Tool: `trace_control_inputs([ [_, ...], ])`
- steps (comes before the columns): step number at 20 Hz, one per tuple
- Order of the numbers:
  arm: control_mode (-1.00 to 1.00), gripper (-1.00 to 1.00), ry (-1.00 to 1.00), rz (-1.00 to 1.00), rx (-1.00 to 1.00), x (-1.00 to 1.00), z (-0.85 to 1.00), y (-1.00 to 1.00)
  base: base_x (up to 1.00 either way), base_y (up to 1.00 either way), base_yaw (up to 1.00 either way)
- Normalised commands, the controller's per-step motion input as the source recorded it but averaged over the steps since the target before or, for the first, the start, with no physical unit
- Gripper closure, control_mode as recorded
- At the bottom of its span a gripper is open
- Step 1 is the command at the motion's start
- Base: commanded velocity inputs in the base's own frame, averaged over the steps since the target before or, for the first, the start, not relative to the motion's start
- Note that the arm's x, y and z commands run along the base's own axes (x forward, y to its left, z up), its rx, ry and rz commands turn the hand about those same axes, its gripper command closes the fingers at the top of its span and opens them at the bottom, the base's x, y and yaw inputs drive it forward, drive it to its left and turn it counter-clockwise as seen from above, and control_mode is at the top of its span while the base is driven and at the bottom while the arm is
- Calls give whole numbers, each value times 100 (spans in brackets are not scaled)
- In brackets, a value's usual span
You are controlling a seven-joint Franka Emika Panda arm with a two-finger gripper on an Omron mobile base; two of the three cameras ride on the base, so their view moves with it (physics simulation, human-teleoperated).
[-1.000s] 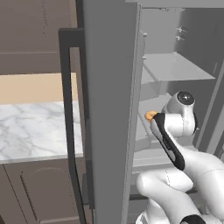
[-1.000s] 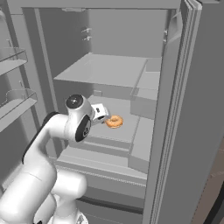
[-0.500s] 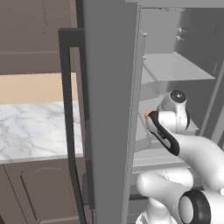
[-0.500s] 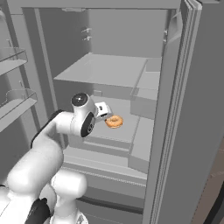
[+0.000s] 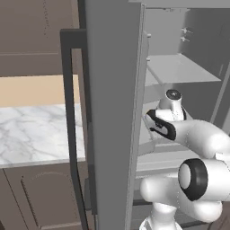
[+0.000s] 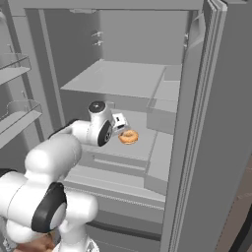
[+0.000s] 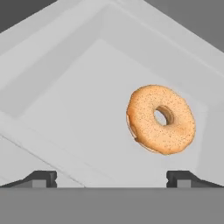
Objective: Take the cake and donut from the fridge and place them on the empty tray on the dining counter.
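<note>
The fridge (image 6: 206, 147) stands open, grey shelves inside, with a marble tabletop (image 5: 36, 132) and brown cabinets (image 5: 31, 40) to its left. The donut (image 7: 160, 119) lies flat on a middle shelf (image 6: 133, 147). The gripper (image 7: 111, 177) hovers just short of it, jaws spread wide, holding nothing, touching nothing.

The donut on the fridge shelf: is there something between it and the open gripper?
Nothing visible. In the hand view the donut lies alone on the bare fridge shelf, ahead of the open gripper, nearer its right-hand fingertip.
</note>
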Motion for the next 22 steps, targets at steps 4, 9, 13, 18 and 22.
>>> trace_control_inputs([
  [4,-100,-100,13,0,1,42,-21,-10,0,0,0],
  [9,-100,-100,4,0,0,40,-37,-8,0,0,0],
  [13,-100,-100,0,0,0,47,-48,0,0,0,0],
  [18,-100,-100,0,0,0,57,-35,-8,0,0,0],
  [22,-100,-100,1,0,0,45,-34,-9,0,0,0],
])
